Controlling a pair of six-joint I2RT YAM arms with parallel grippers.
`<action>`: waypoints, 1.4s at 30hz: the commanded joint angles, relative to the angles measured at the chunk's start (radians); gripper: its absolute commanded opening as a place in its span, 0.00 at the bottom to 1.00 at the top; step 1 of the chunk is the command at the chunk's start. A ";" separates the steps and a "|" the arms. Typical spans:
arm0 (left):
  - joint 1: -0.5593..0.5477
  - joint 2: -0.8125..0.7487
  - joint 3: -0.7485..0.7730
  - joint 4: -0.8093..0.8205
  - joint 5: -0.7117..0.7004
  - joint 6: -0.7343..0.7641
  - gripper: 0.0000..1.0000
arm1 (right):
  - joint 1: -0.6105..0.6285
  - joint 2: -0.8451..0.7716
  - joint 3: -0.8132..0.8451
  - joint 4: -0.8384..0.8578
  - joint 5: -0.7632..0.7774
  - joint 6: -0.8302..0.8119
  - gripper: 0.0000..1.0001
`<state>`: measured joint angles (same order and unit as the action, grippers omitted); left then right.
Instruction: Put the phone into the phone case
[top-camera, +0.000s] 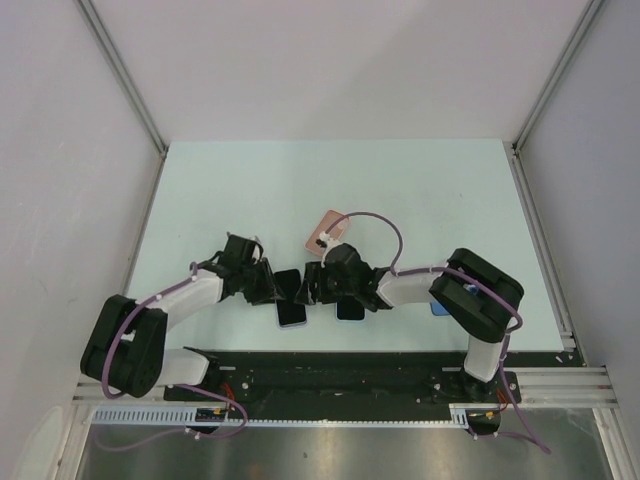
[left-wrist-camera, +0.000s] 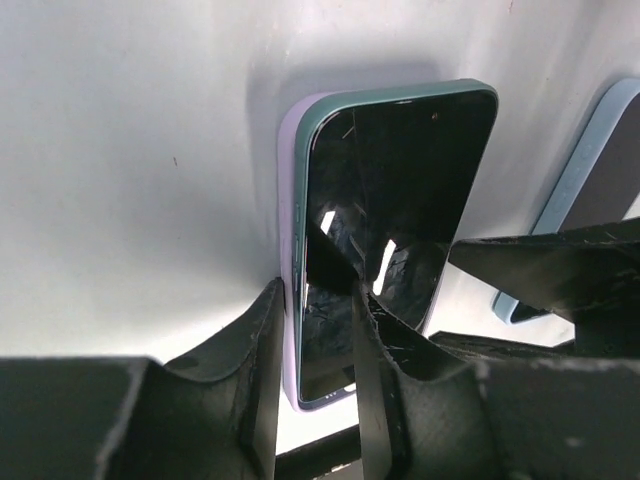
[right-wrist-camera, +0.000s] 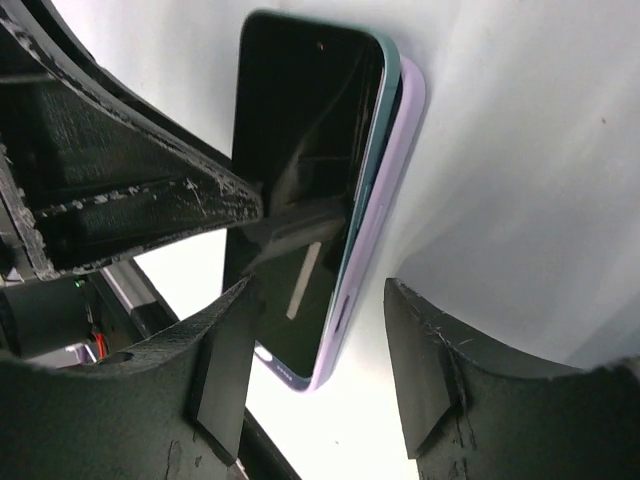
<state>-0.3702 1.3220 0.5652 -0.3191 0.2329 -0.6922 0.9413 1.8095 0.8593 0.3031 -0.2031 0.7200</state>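
Observation:
The phone (left-wrist-camera: 400, 190), with a dark screen and a teal frame, lies in a lilac phone case (left-wrist-camera: 290, 150) near the table's front edge (top-camera: 291, 312). One long side of the phone (right-wrist-camera: 300, 130) stands proud of the case (right-wrist-camera: 405, 110). My left gripper (left-wrist-camera: 317, 295) is closing on the phone's other long edge, one finger against the case's side and the other on the screen. My right gripper (right-wrist-camera: 320, 290) is open. It straddles the phone's right long edge without touching it. In the top view the two grippers (top-camera: 275, 285) (top-camera: 315, 285) meet over the phone.
A second phone in a light blue case (left-wrist-camera: 590, 170) lies just to the right (top-camera: 350, 310), under the right gripper. A pink flat item with a white tag (top-camera: 325, 232) rests behind the grippers. A blue object (top-camera: 440, 307) shows beside the right arm. White walls enclose the table.

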 joint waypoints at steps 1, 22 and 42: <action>0.010 0.048 -0.065 0.081 0.095 -0.023 0.31 | 0.004 0.066 0.006 0.065 0.070 0.019 0.58; 0.036 0.036 -0.137 0.210 0.327 -0.073 0.28 | -0.065 0.128 0.004 0.560 -0.387 0.294 0.57; 0.045 -0.018 -0.136 0.178 0.303 -0.058 0.29 | -0.102 0.174 -0.012 0.579 -0.427 0.309 0.49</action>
<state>-0.2855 1.3087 0.4507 -0.1295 0.4377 -0.7364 0.8139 2.0048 0.8192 0.7593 -0.5354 1.0286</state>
